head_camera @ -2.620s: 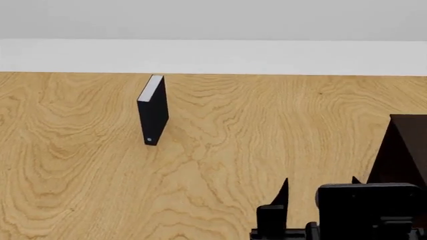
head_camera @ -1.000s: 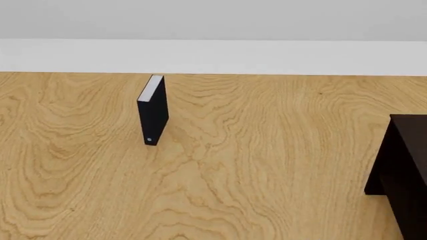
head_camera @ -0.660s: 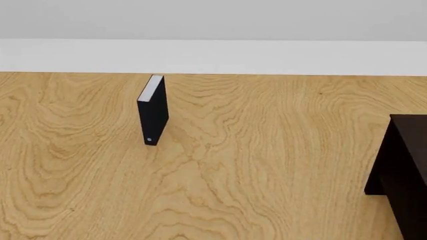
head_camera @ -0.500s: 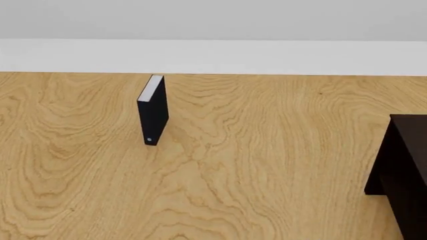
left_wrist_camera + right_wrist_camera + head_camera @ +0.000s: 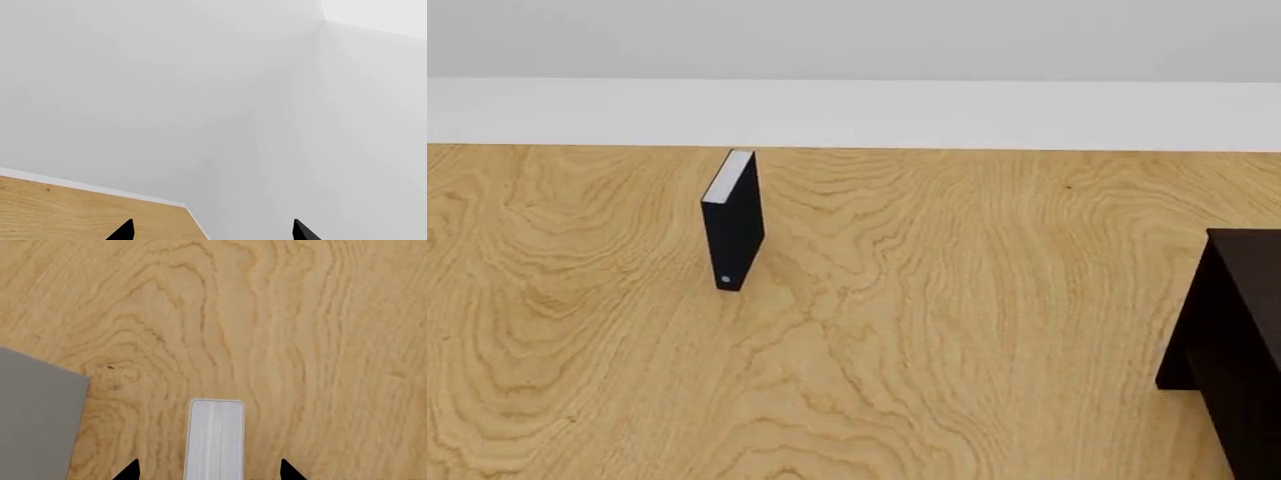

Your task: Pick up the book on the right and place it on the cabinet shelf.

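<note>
In the right wrist view the book shows edge-on, a white block of page edges with thin light covers, standing on the wooden table. My right gripper is open with one black fingertip on each side of the book, and there is a gap on both sides. The dark cabinet shelf shows at the head view's right edge. Neither gripper nor the book appears in the head view. My left gripper is open and empty, facing a white wall past the table's corner.
A black book with a small white dot on its spine stands upright toward the table's far left. A flat grey slab lies beside the right gripper; I cannot tell what it is. The table's far edge meets a white wall.
The right gripper, at the bottom right of the head view 2.6 s ago, has left that view and uncovered the cabinet. Nothing has moved there in the last second.
</note>
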